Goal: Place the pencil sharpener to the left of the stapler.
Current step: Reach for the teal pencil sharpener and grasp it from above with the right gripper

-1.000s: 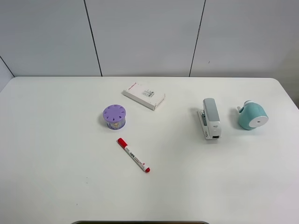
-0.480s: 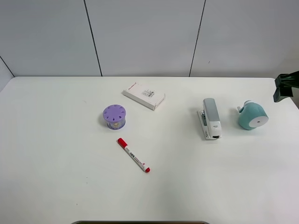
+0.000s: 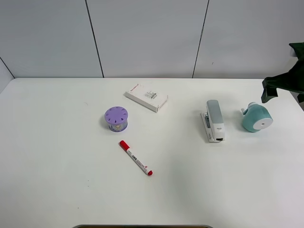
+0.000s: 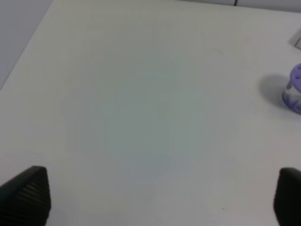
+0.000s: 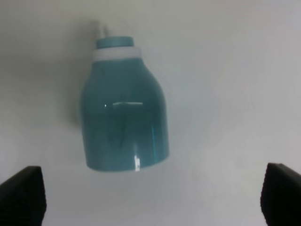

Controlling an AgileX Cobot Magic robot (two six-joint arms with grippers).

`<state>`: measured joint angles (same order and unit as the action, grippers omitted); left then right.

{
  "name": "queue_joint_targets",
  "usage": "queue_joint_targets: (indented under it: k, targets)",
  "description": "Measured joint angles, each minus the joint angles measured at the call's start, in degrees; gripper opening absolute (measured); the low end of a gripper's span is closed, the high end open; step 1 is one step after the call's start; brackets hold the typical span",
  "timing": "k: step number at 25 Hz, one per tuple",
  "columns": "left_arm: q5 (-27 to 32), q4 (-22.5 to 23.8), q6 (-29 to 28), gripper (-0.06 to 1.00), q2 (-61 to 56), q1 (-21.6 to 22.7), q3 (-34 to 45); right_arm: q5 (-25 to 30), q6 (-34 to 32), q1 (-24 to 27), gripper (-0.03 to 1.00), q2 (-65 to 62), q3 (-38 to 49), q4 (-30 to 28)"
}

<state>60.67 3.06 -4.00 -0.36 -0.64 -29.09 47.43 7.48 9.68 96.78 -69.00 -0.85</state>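
Jaws of the right gripper (image 5: 150, 197) stand wide with nothing between them above the rounded teal plastic pencil sharpener (image 5: 123, 122), which rests on the white table (image 3: 57, 156) near the long grey-and-white stapler (image 3: 214, 120), on its right. A good grasp, I judge, means descending centred and closing across the barrel's broad middle, not its white-collared neck. Only the high camera shows the stapler and the destination beyond it, while only the wrist views show the finger spread, the left gripper (image 4: 155, 197) being equally wide over bare tabletop.

Bare table (image 3: 180, 118) lies left of the stapler (image 3: 214, 121); the white box (image 3: 146, 97) sits well apart
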Motion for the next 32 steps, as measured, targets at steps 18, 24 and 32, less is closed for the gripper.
queue_joint_targets:
  k: [18,24,32]
  targets:
    - [0.0,0.0,0.0,0.95,0.0,0.0,0.0,-6.8,0.9,-0.3,0.90,10.9,0.0,0.9]
    - [0.0,0.0,0.0,0.95,0.0,0.0,0.0,-9.3,1.2,-1.0,0.90,14.3,0.0,0.9]
    - [0.0,0.0,0.0,0.95,0.0,0.0,0.0,-10.8,1.3,-1.0,0.90,18.1,0.0,1.2]
